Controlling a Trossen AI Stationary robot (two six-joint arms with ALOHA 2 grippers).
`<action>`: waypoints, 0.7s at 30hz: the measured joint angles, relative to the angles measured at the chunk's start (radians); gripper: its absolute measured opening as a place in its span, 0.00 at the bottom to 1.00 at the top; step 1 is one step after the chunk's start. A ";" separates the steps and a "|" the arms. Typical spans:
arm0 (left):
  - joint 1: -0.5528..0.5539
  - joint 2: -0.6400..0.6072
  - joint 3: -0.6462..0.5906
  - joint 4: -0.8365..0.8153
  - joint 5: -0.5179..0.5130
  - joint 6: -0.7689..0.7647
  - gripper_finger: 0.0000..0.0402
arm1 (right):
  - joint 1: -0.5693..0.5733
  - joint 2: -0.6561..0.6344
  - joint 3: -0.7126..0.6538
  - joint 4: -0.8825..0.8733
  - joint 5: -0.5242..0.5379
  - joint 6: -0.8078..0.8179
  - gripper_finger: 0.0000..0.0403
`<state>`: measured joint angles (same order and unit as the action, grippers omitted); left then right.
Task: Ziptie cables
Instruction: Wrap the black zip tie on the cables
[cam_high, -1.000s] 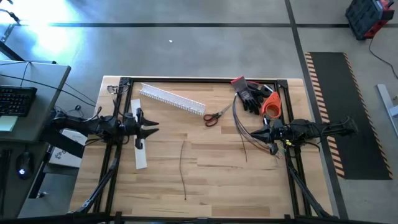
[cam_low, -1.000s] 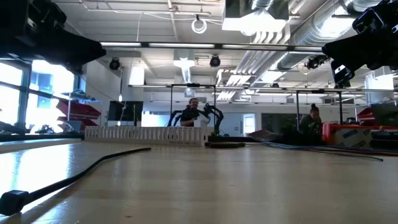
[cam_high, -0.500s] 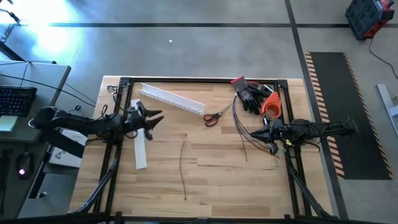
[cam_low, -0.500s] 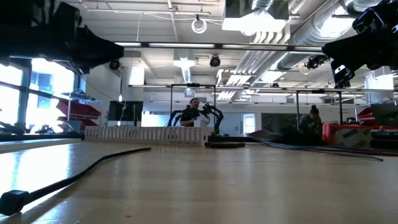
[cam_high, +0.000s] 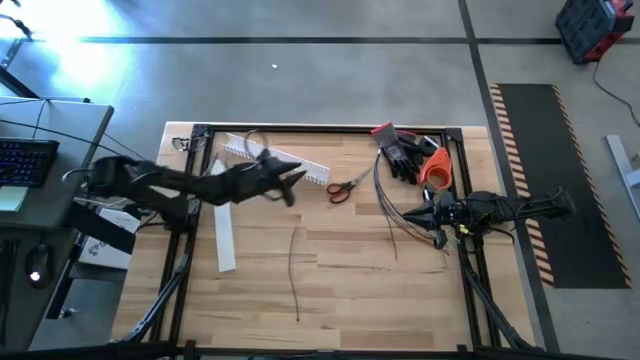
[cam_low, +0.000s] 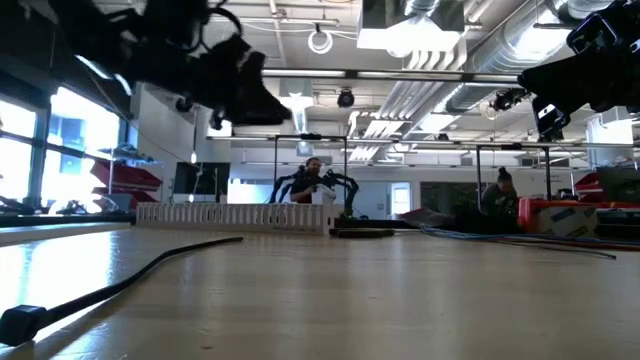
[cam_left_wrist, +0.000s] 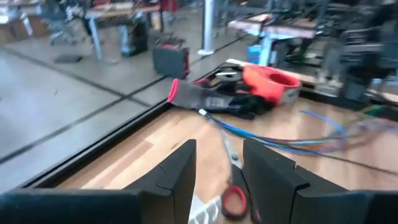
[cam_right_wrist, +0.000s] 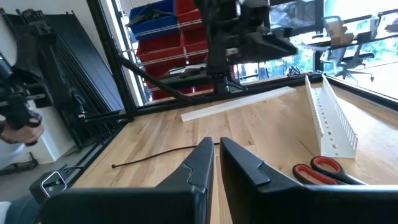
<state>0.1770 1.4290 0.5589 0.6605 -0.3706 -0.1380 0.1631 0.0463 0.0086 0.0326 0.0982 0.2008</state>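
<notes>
The cables (cam_high: 384, 200) are a few thin dark wires curving on the table's right part, from the gloves toward my right gripper (cam_high: 430, 222). In the left wrist view the cables (cam_left_wrist: 283, 147) lie ahead on the wood. My right gripper (cam_right_wrist: 216, 163) hovers at the right edge, shut, with nothing between its fingers. My left gripper (cam_high: 292, 180) is open above the near end of the white slotted duct (cam_high: 275, 158), and in its wrist view my left gripper (cam_left_wrist: 219, 171) points at the scissors (cam_left_wrist: 236, 194). A black zip tie (cam_high: 295, 275) lies flat at mid-table.
Red-handled scissors (cam_high: 345, 188) lie right of the duct. Black gloves (cam_high: 404, 150) and an orange object (cam_high: 437, 168) sit at the far right corner. A flat white strip (cam_high: 222, 232) lies along the left side. The near half of the wood (cam_high: 380, 290) is bare.
My left arm has swung from the table's left edge toward the right and the far side, passing over the white strip and ending above the duct's end near the scissors, with its fingers still apart. My right arm and the objects on the table have kept still.
</notes>
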 joint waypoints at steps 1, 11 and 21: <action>0.008 0.042 0.037 0.004 -0.007 -0.014 0.29 | 0.000 0.000 0.000 0.000 0.000 0.000 0.04; 0.113 0.486 0.593 -0.156 0.188 -0.039 0.31 | 0.000 0.000 0.000 0.000 0.000 0.000 0.04; 0.124 0.870 1.148 -0.490 0.266 -0.158 0.45 | 0.000 0.000 0.000 0.000 0.000 0.000 0.04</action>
<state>0.3010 2.2986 1.7069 0.1703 -0.1047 -0.2956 0.1632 0.0463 0.0090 0.0322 0.0978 0.2008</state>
